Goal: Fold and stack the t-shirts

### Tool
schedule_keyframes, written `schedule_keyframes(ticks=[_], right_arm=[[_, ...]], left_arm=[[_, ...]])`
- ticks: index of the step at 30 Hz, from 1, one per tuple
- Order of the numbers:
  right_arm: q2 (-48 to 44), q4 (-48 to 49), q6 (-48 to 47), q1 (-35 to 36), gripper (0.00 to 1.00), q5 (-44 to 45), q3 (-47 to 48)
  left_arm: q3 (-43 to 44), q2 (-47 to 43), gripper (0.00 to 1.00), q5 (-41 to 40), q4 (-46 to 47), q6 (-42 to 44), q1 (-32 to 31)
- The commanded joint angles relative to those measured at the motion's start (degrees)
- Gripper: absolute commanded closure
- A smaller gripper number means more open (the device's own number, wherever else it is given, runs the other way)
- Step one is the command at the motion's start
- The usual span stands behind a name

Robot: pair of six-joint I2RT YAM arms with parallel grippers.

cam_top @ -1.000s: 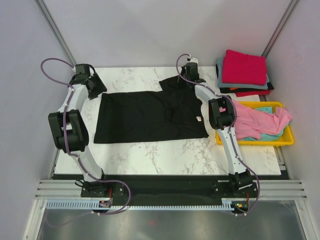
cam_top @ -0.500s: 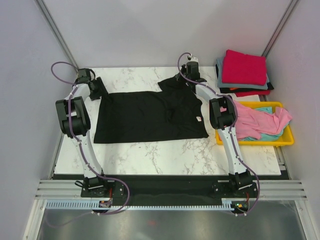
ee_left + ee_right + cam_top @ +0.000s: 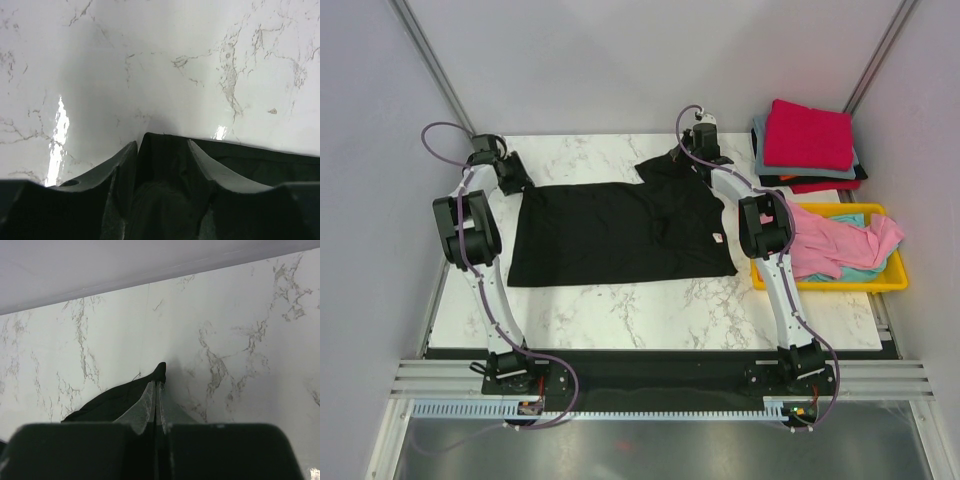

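We are looking down on the black t-shirt (image 3: 610, 232), which is lying spread flat across the middle of the marble table (image 3: 650, 305), its hem toward 9 o'clock and its collar end toward 3 o'clock. Our left gripper (image 3: 162, 146) is sitting at the shirt's 10 o'clock corner with its jaws standing narrowly apart. Its fingers (image 3: 125, 157) are flanking the corner of black cloth, which is lying in the gap between them, not yet pinched. Our right gripper (image 3: 156, 387) is sitting at the shirt's 1 o'clock corner, where a sleeve is bunching up. Its jaws are pressing together on a fold of that black fabric, and a small tip of cloth is poking out beyond them. At the table's 2 o'clock corner a folded stack (image 3: 820, 182) is resting, with a red t-shirt (image 3: 808, 133) on top and a grey t-shirt (image 3: 759, 135) beneath it. At 3 o'clock the yellow tray (image 3: 830, 285) is holding a crumpled pink t-shirt (image 3: 830, 240) over a teal t-shirt (image 3: 855, 272).
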Motion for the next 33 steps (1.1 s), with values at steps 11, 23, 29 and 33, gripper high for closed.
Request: schedule_keyframes(ticks=[11, 23, 29, 33], right_arm=[[-2.2, 2.6, 0.3, -0.2, 1.0, -1.9, 0.5], [-19.2, 17.1, -4.7, -0.2, 1.0, -8.9, -18.6], [-28.3, 18.5, -4.8, -0.2, 1.0, -11.3, -29.3], [-34.8, 19.5, -5.3, -0.2, 1.0, -12.0, -37.1]], left_arm=[[3.0, 2.0, 0.98, 2.5, -2.8, 3.4, -0.5], [1.1, -6.8, 0.98, 6.9, -2.7, -1.2, -0.3], [-5.9, -14.5, 0.98, 6.8, -1.1, -0.6, -0.3], [-14.3, -20.1, 0.98, 5.5, 2.4, -0.5, -0.3]])
